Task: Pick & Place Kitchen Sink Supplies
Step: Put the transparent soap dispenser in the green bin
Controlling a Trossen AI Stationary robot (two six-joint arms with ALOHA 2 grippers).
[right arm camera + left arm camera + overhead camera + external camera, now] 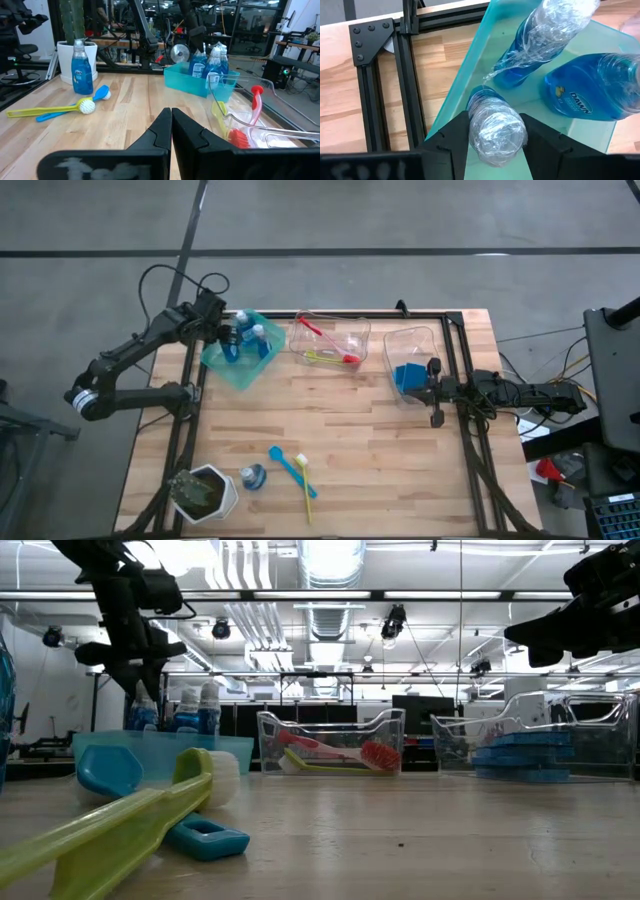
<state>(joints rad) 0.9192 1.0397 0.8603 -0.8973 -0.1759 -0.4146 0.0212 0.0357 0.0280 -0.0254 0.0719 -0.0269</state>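
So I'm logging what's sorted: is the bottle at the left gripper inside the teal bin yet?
Inside. The bottle stands between the left gripper's fingers, within the teal bin, beside two others.

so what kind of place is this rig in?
Looks like a lab or workshop, not a real kitchen: a wooden table in a black metal frame, bare concrete floor, and exposed ceiling ducts with strip lights overhead.

Four bottles point(252, 477), four brushes point(284, 463)
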